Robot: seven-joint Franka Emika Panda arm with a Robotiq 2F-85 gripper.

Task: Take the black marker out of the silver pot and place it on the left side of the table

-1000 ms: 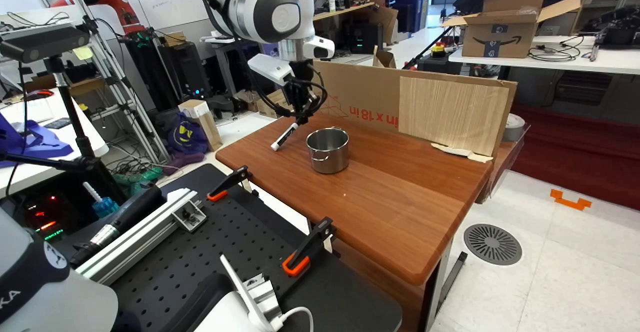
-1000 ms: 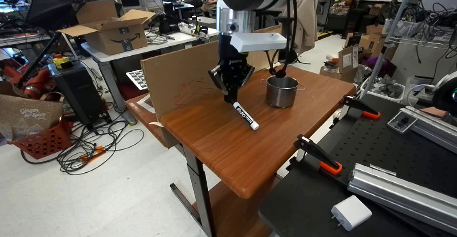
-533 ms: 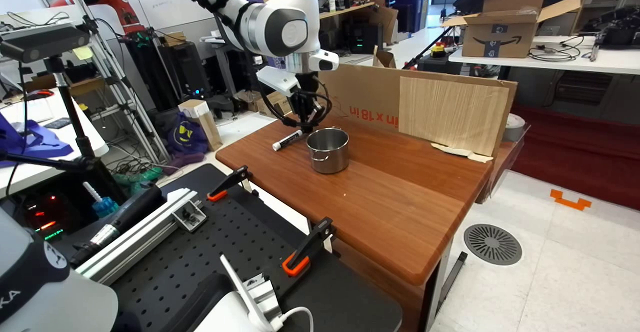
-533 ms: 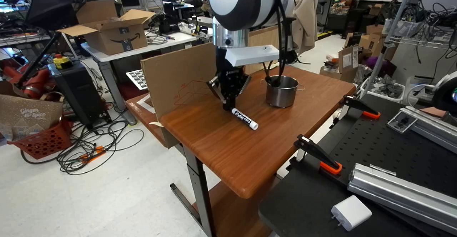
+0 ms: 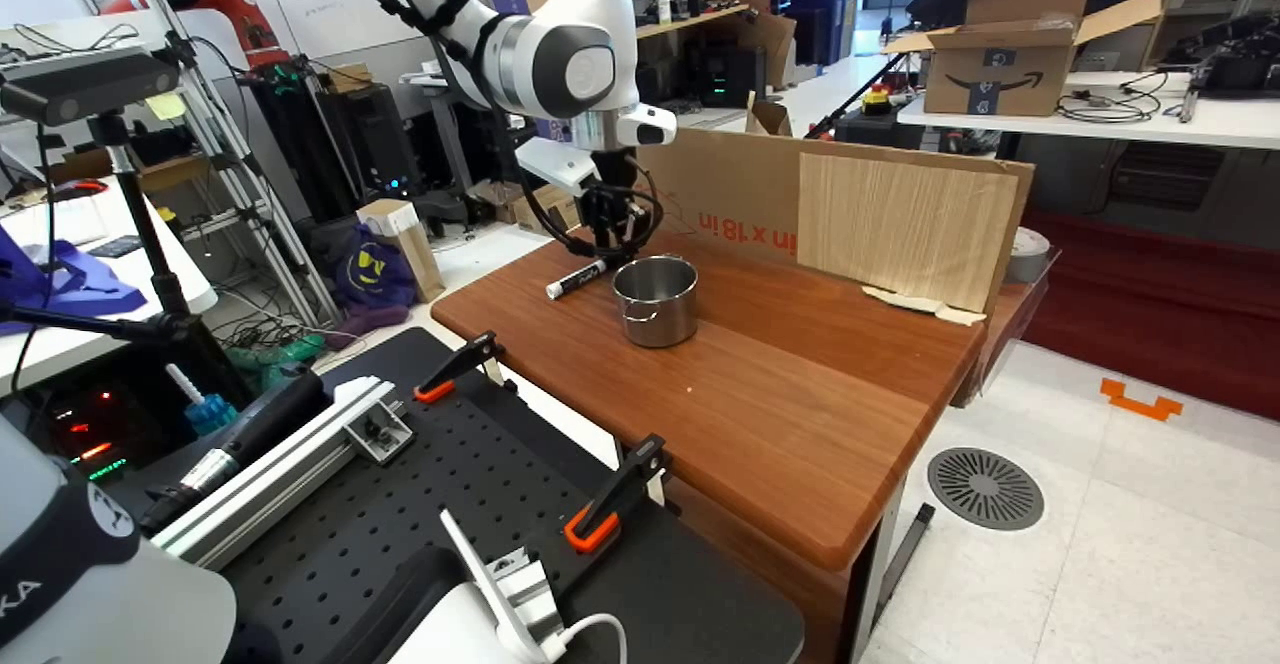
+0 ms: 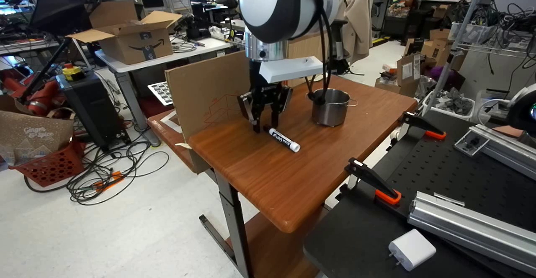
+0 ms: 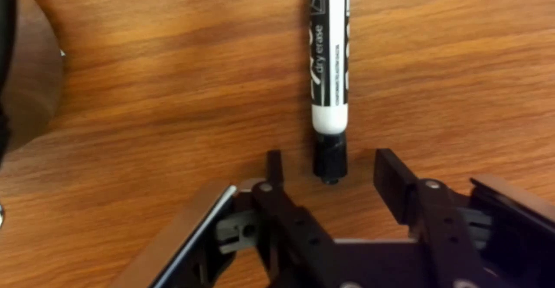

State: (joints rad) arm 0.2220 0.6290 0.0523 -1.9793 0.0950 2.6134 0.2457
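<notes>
The black marker (image 6: 284,140) lies on the brown tabletop (image 6: 284,186), outside the silver pot (image 6: 330,111). The pot stands upright near it, with a gap between the two. The tool (image 7: 328,168) is low down by the tabletop, with its two fingers (image 7: 393,184) spread apart. In the wrist view, the marker's black end is between them, and brown shows on both sides, so the fingers do not pinch it. The white end points away from the tool. In both exterior views, a big sheet of cardboard (image 5: 730,184) stands along the tabletop's edge, and two clamps (image 6: 372,178) sit at the edge of the black bench (image 6: 452,165).
</notes>
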